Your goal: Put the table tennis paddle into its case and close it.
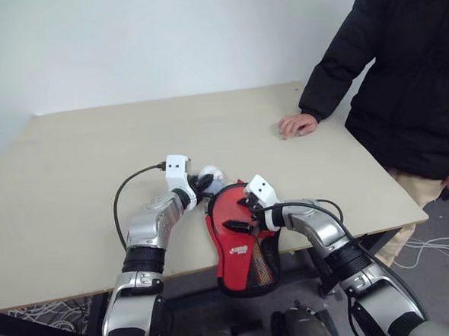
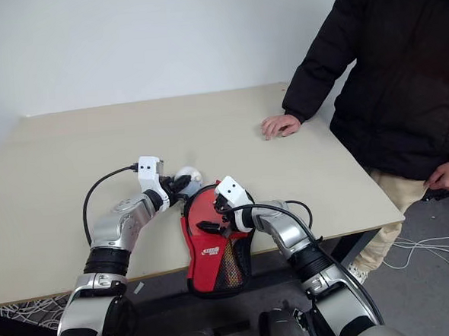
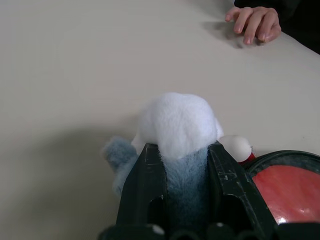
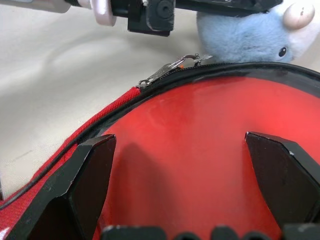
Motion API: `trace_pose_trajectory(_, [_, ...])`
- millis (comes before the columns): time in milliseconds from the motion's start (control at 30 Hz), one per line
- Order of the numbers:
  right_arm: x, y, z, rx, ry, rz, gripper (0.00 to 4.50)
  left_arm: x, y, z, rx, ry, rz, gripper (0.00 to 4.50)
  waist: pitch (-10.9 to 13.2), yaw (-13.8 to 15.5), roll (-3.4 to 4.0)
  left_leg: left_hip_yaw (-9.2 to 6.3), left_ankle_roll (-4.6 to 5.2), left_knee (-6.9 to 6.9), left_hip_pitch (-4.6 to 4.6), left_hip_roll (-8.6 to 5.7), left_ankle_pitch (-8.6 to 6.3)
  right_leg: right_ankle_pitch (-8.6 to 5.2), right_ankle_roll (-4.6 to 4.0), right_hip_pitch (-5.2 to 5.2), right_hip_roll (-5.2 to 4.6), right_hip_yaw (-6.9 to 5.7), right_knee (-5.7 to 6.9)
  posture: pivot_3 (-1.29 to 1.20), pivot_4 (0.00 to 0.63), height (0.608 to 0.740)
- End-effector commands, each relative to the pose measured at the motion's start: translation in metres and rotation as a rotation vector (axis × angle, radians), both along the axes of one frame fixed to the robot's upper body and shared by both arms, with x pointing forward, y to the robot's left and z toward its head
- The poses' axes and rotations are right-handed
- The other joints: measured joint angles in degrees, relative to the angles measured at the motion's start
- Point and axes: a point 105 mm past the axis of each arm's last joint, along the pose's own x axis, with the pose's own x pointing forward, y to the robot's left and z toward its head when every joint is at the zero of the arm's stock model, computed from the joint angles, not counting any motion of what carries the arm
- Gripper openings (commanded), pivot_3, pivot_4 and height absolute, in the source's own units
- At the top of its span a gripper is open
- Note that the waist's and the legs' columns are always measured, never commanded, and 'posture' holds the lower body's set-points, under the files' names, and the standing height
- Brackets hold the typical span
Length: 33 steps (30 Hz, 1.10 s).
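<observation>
Paddle (image 4: 200,150) sits inside its case (image 1: 243,250), red face showing in the open mouth, the whole thing hanging over the near table (image 1: 94,161) edge. My left gripper (image 3: 186,175) is pinching the plush toy (image 3: 177,125) just beyond the case's far rim, and that's clipped to the zipper pull. My right gripper (image 4: 182,165) is spread wide over the red face. The zipper pull (image 4: 167,70) lies on the far rim; I'd pin the case flat, then draw it round steadily.
</observation>
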Motion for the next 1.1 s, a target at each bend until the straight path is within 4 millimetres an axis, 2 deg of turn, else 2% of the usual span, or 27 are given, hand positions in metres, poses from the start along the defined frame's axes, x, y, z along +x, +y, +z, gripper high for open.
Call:
trace_pose_trajectory(33, [0.002,0.001,-0.005,0.003,-0.017,-0.021,4.5,0.011,-0.007,0.031,-0.009,-0.112,-0.014,0.72,0.0,-0.01,0.0,0.0,0.0,0.0,0.0,0.0,0.0,0.0,0.0,0.0,0.0,0.0,0.0,0.0,0.0,0.74])
trace_pose_trajectory(233, [0.017,0.003,-0.003,0.039,-0.059,-0.092,4.5,0.008,-0.01,0.028,-0.013,-0.104,-0.022,0.72,0.0,-0.01,0.0,-0.03,0.01,0.01,0.03,0.0,0.01,0.0,0.0,0.03,0.0,0.02,0.01,0.0,0.0,0.74])
trace_pose_trajectory(367, [0.021,0.005,-0.006,0.055,-0.068,-0.104,4.5,0.006,-0.012,0.026,-0.016,-0.101,-0.024,0.72,0.0,0.0,0.0,-0.05,0.05,0.02,0.04,-0.05,0.03,0.01,0.01,0.06,0.01,0.11,0.02,0.0,0.0,0.74])
trace_pose_trajectory(867, [0.008,0.001,-0.034,0.019,-0.037,-0.072,4.5,0.006,-0.015,0.026,-0.019,-0.101,-0.023,0.72,-0.13,-0.02,-0.18,-0.1,0.24,0.02,0.14,-0.09,0.06,0.01,0.01,0.1,0.05,0.69,0.17,0.0,0.0,0.74])
trace_pose_trajectory(1100, [0.005,-0.002,-0.035,-0.007,-0.006,-0.046,4.5,0.007,-0.018,0.027,-0.023,-0.107,-0.023,0.72,-0.15,0.01,-0.2,-0.12,0.32,0.02,0.13,-0.1,0.03,0.01,0.01,0.11,0.03,0.72,0.17,0.0,0.0,0.74])
